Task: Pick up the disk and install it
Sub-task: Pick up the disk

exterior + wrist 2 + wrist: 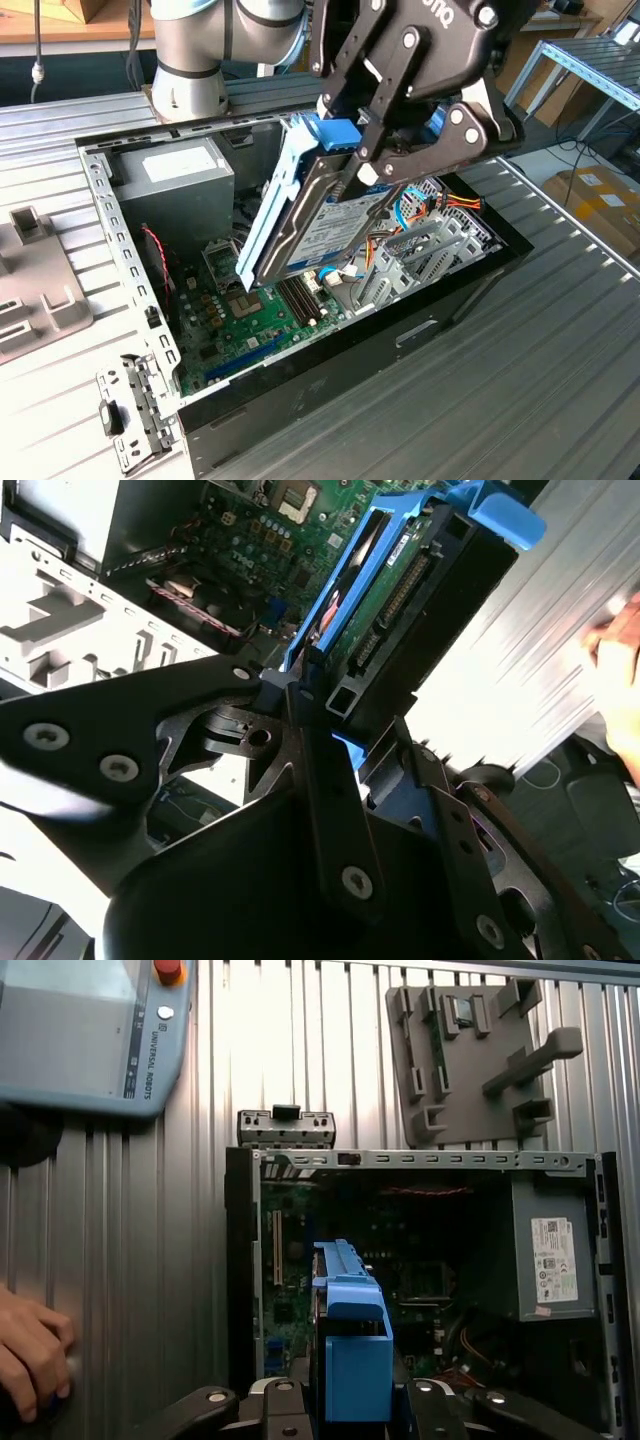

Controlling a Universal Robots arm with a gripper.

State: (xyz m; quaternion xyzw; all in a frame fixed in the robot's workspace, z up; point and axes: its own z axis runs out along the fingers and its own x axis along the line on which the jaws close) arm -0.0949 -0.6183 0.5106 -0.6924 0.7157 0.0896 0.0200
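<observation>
The disk [325, 225] is a flat silver drive with a white-and-blue label and blue side rails. It hangs tilted above the open computer case [330, 340], over the green motherboard [245, 320]. My black gripper [365, 165] is shut on its upper end. In the second wrist view the disk [385, 590] sticks out from between the fingers [310, 740], its circuit-board side showing. In the first wrist view the disk's blue rail [350, 1340] points down into the case [240, 1260].
A grey power supply box [175, 180] fills the case's far corner. Orange and blue cables [430, 210] lie by the metal drive bay [420, 265]. A grey plastic panel [475, 1055] and a pendant [90, 1030] lie on the ribbed table. A person's hand [30, 1350] rests beside the case.
</observation>
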